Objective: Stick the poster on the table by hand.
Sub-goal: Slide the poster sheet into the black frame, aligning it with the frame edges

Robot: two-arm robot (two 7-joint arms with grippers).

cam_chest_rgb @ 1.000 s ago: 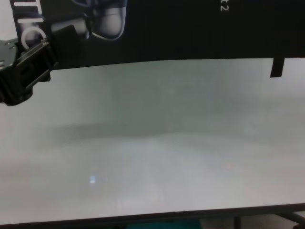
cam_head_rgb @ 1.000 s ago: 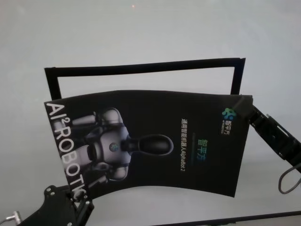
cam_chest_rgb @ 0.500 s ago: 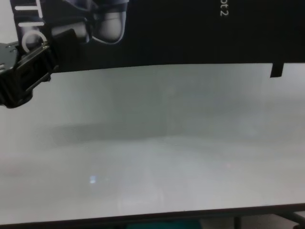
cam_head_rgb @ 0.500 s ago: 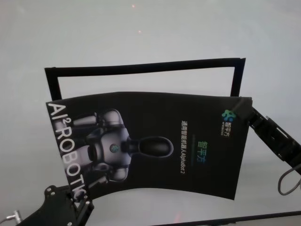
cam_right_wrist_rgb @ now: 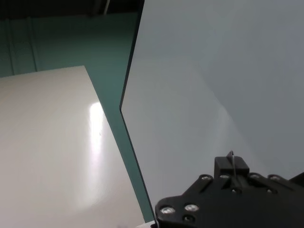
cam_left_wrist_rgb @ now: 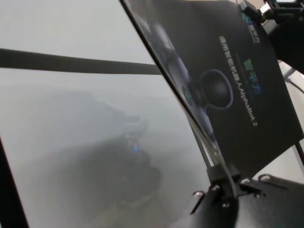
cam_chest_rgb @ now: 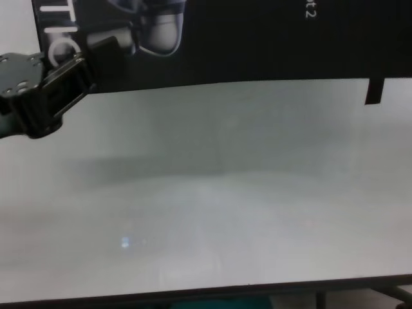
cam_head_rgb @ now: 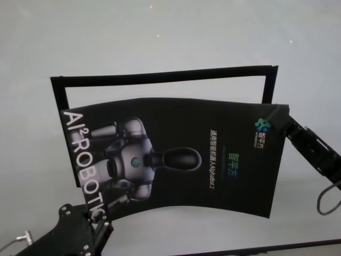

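The poster (cam_head_rgb: 176,160), black and glossy with a grey-white robot figure and big white letters, hangs bowed above the table (cam_head_rgb: 160,32), held at two corners. My left gripper (cam_head_rgb: 98,221) is shut on its near left corner by the white letters. It also shows in the chest view (cam_chest_rgb: 77,64) and the left wrist view (cam_left_wrist_rgb: 223,183). My right gripper (cam_head_rgb: 281,118) is shut on the far right corner. In the right wrist view (cam_right_wrist_rgb: 231,171) it pinches the sheet's thin edge. The poster's lower edge shows in the chest view (cam_chest_rgb: 257,38).
A narrow black strip (cam_head_rgb: 160,76) forms a rectangular outline on the table, partly under the poster. The table's dark front edge (cam_head_rgb: 266,249) runs near me. A loose cable (cam_head_rgb: 327,200) loops off the right arm. Bare table lies in front (cam_chest_rgb: 225,180).
My left gripper has moved to the right with the poster's left end, so the sheet sits further right over the strip outline. The right gripper has barely moved.
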